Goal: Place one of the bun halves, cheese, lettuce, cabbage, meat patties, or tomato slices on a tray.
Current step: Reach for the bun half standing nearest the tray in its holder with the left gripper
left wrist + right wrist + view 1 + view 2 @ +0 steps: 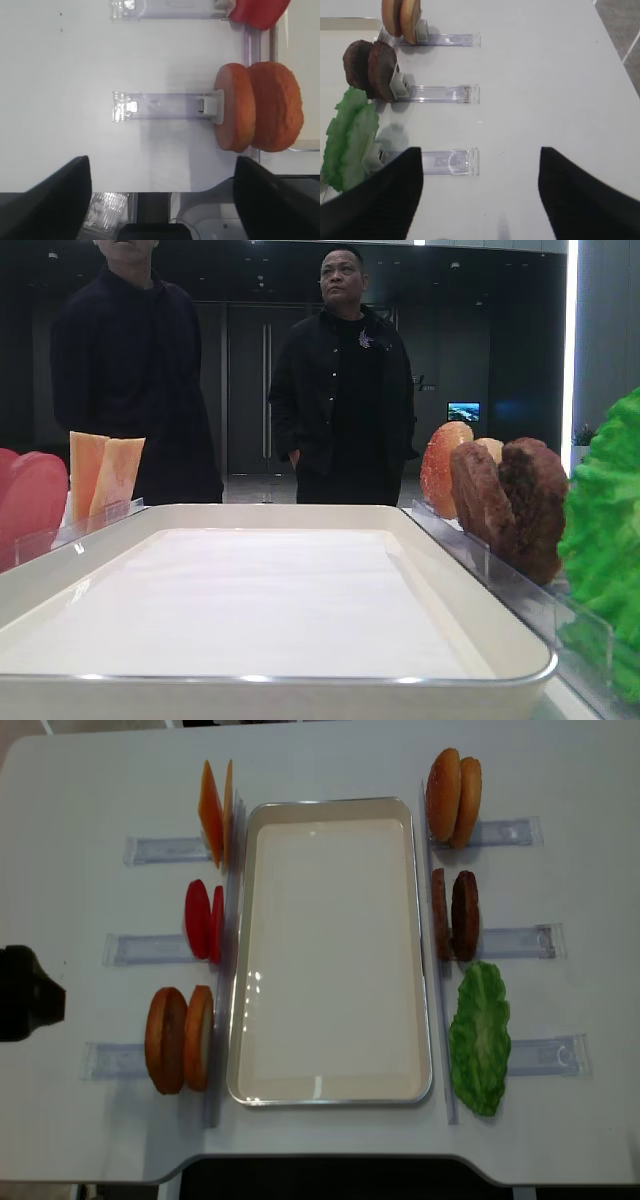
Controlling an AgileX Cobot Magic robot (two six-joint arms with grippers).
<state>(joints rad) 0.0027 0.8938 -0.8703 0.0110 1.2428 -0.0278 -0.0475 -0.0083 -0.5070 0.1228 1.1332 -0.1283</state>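
The white tray lies mid-table with its floor bare. Left of it, cheese slices, tomato slices and two bun halves stand on edge. On its right stand another bun pair, meat patties and lettuce. Cabbage is out of view. My left gripper is open and empty at the table's left edge, short of the bun halves. My right gripper hangs open and empty above the table, to the right of the lettuce.
Each food pair leans in a clear plastic holder that runs outward from the tray. Two people in dark clothes stand behind the far end of the table. The table's near edge lies under the left gripper.
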